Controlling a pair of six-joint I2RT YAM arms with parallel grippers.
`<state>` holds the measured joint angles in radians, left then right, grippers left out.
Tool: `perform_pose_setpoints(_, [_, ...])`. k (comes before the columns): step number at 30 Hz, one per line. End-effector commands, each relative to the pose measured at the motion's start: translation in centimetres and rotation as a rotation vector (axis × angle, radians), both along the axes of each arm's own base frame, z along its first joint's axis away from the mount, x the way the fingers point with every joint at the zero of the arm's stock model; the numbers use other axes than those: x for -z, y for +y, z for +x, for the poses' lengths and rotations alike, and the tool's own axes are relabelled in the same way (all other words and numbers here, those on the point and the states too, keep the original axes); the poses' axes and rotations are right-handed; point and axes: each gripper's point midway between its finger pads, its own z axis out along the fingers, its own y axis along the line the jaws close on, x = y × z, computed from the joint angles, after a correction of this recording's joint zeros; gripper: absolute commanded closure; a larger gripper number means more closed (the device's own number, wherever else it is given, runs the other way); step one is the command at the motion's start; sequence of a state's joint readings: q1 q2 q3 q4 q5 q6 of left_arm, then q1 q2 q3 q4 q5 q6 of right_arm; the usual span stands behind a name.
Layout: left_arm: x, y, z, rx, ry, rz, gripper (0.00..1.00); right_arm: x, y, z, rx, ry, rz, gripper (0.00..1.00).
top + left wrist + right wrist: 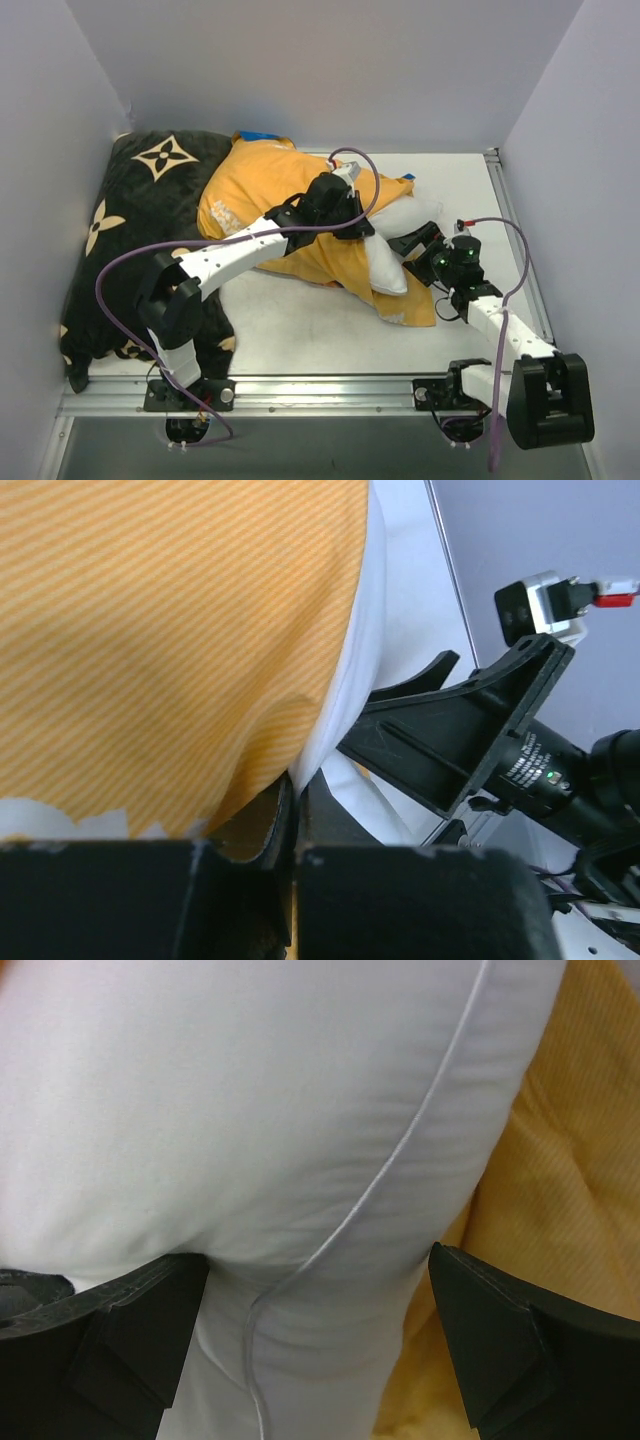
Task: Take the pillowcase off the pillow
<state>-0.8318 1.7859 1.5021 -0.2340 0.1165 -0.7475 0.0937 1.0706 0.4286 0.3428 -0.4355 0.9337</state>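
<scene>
Pillowcase (262,185) is turned orange-yellow side out and bunched mid-table (300,330). Its left edge is draped onto the black flower-print cushion (130,210), and a bit of blue is seen at its far edge. Pillow (410,213) is partly exposed: white bulk and a pointed corner are seen sticking out of the case's right side, the rest is covered by orange fabric.

Left gripper (350,222) is set down on top of the case near its open edge. In the left wrist view its fingers (270,830) are seen pressed together with the orange fabric edge pinched between them; white pillow material runs just beside the pinch.

Right gripper (412,255) is positioned at the exposed pillow end. In the right wrist view the jaws are spread wide, one finger (140,1330) on each side of the pillow's piped seam. The pillow is straddled, not clamped. Orange fabric is seen behind it on the right.
</scene>
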Motion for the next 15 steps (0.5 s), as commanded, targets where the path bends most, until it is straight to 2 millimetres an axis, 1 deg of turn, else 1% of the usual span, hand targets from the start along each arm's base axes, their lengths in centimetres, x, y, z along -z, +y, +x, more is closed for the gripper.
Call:
perform_pose_setpoints(1, [-0.1, -0.9, -0.2, 0.005, -0.02, -0.024, 1.0, -2.1, -0.5, 2.9, 0.127, -0.191, 0.104, 0.0])
perform_pose_setpoints(3, [1.1, -1.0, -0.9, 0.0, 0.013, -0.037, 1.0, -1.6, -0.8, 2.9, 0.159, -0.225, 0.108, 0.0])
perform_pose_setpoints(4, [2.3, -1.0, -1.4, 0.001, 0.027, -0.039, 1.0, -1.0, -1.0, 3.1, 0.185, -0.226, 0.106, 0.0])
perform_pose_setpoints(5, [2.9, -1.1, -1.8, 0.005, 0.037, -0.039, 1.0, -0.8, -1.2, 3.0, 0.203, -0.242, 0.121, 0.0])
perform_pose_setpoints(6, [3.6, -1.1, -1.9, -0.002, 0.053, -0.031, 1.0, -2.0, -1.3, 3.3, 0.221, -0.321, 0.154, 0.0])
perform_pose_setpoints(7, [4.6, -1.0, -2.3, 0.0, 0.068, -0.018, 1.0, -1.3, -1.5, 2.7, 0.236, -0.309, 0.171, 0.0])
perform_pose_setpoints(9, [5.4, -1.1, -2.6, 0.003, 0.084, -0.011, 1.0, -1.0, -1.5, 2.8, 0.241, -0.311, 0.166, 0.0])
perform_pose_setpoints(10, [5.8, -1.2, -2.7, 0.011, 0.093, -0.008, 1.0, -0.7, -1.6, 2.6, 0.246, -0.312, 0.168, 0.0])
perform_pose_setpoints(14, [7.2, -1.7, -3.6, 0.029, 0.108, 0.035, 1.0, -1.8, -1.7, 2.6, 0.25, -0.363, 0.184, 0.0])
perform_pose_setpoints(15, [8.4, -1.7, -3.7, 0.029, 0.127, 0.058, 1.0, -2.2, -1.7, 2.6, 0.251, -0.378, 0.188, 0.0])
